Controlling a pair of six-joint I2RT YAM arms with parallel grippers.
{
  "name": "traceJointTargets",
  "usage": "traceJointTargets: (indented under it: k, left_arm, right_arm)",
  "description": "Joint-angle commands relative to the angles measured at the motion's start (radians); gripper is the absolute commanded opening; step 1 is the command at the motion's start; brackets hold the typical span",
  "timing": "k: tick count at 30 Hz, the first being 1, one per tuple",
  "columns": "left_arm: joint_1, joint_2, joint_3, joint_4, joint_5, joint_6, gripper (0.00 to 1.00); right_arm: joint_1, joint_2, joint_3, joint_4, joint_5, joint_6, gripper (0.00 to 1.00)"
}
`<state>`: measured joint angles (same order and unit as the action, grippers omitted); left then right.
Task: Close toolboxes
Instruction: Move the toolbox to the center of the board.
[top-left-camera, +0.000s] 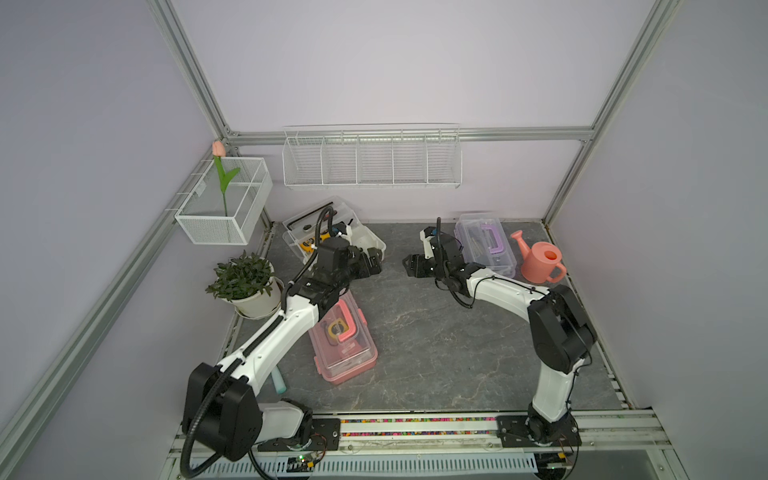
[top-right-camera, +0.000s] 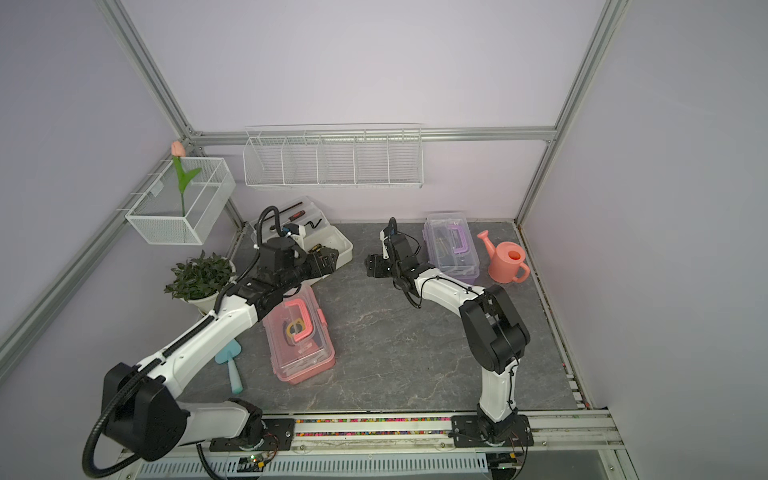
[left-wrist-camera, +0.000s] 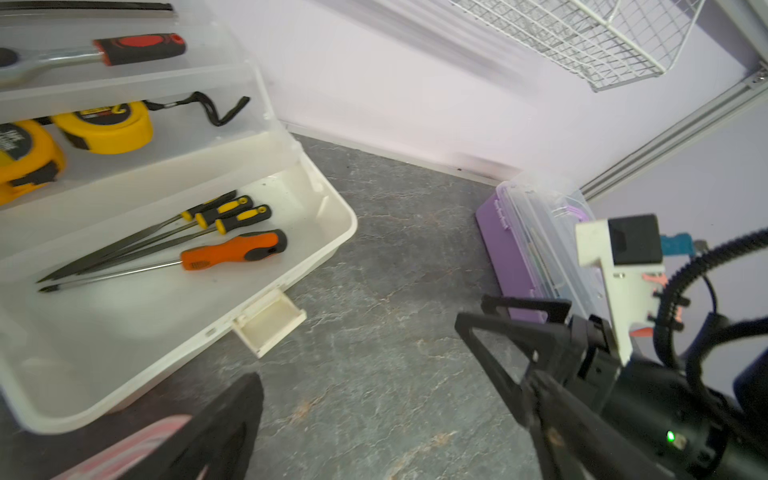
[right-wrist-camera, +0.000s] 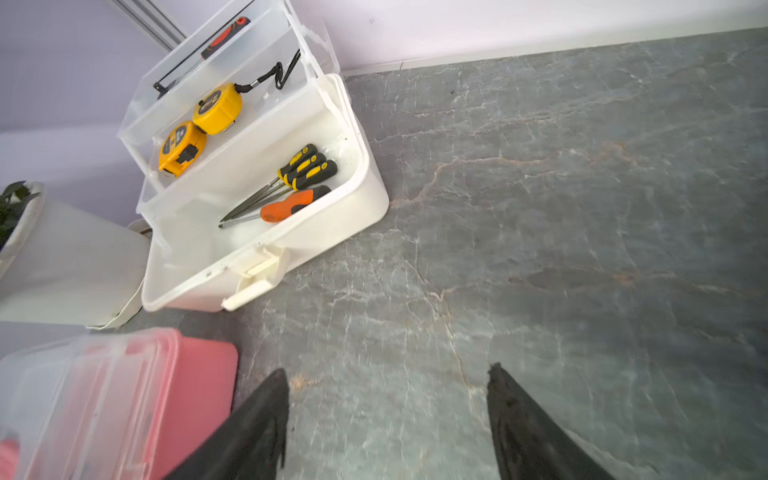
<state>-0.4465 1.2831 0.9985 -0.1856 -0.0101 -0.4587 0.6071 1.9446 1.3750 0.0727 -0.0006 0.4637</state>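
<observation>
White toolbox (right-wrist-camera: 187, 266): open. Left gripper (top-left-camera: 374, 261) beside it and right gripper (right-wrist-camera: 386, 370) nearby, both spread, empty. Swing lid (right-wrist-camera: 216, 50) forward gently, then press latch (left-wrist-camera: 270, 322).

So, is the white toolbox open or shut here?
Open. The white toolbox has its clear trays swung up and back, screwdrivers exposed in the base, front latch hanging loose.

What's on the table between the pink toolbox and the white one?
Nothing: bare table between pink toolbox and white toolbox, seen in the right wrist view.
</observation>
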Motion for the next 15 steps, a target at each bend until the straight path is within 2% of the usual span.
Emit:
traceJointTargets:
  k: [1, 8, 13, 15]
  left_arm:
    - [0.025, -0.068, -0.064, 0.027, -0.078, 0.020, 0.99]
    - [0.109, -0.100, -0.136, 0.064, -0.015, -0.022, 0.99]
    - [0.111, -0.112, -0.136, 0.067, -0.004, -0.023, 0.99]
    - [0.111, -0.117, -0.139, 0.066, -0.004, -0.024, 0.99]
  right_arm:
    - [0.019, 0.095, 0.099, 0.044, 0.013, 0.040, 0.74]
    - [0.080, 0.259, 0.274, 0.064, 0.020, 0.149, 0.72]
    - [0.093, 0.358, 0.388, 0.035, 0.174, 0.222, 0.76]
    - [0.088, 0.400, 0.440, 0.025, 0.196, 0.245, 0.75]
